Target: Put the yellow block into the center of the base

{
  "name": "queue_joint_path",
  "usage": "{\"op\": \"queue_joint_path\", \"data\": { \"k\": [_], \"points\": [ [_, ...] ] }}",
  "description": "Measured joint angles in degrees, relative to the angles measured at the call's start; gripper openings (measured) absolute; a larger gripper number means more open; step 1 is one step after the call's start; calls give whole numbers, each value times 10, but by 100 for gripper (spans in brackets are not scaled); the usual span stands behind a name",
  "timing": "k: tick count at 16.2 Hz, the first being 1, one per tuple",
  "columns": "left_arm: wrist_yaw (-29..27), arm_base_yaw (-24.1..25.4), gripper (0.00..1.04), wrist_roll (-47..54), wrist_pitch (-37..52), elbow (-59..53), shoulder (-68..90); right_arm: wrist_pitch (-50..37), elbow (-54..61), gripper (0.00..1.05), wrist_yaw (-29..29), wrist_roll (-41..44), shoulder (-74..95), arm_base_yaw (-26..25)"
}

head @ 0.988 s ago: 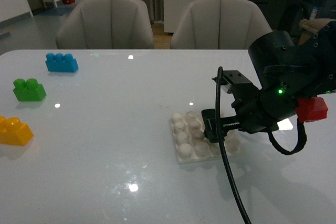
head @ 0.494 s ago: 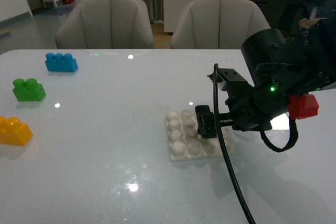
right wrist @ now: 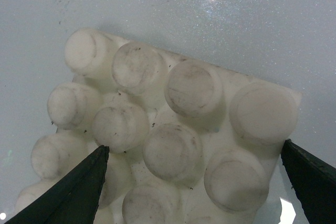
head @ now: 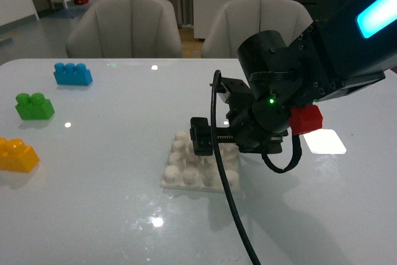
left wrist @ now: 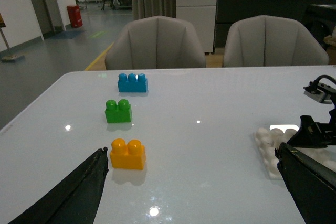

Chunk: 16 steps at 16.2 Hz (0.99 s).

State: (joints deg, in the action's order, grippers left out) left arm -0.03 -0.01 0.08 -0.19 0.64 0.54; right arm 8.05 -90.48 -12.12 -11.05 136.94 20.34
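Note:
The yellow block (head: 17, 155) sits upright at the table's left edge; it also shows in the left wrist view (left wrist: 127, 154). The white studded base (head: 180, 166) lies near the table's middle. My right gripper (head: 212, 152) is open, low over the base's right part, with its fingers down around the studs. In the right wrist view the base (right wrist: 178, 87) fills the frame between the open fingers of the right gripper (right wrist: 194, 149). My left gripper (left wrist: 191, 153) is open and empty, with the yellow block just inside its left finger and the base (left wrist: 270, 145) by its right finger.
A green brick (head: 34, 107) and a blue brick (head: 72, 74) stand at the far left, behind the yellow block. A red piece (head: 306, 120) shows beside the right arm. A bright white patch (head: 324, 142) lies right of the base. Two chairs (head: 124, 26) stand behind the table.
My right gripper has moved left across the table, and the base has slid left along with it. The bricks at the left have not moved.

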Motion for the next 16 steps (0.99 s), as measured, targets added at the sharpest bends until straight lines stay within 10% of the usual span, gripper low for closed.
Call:
{"op": "queue_joint_path", "data": {
  "k": [16],
  "points": [
    [0,0,98,0,0,0,0,-42,53,98,10,-50,-77,-22]
  ]
}}
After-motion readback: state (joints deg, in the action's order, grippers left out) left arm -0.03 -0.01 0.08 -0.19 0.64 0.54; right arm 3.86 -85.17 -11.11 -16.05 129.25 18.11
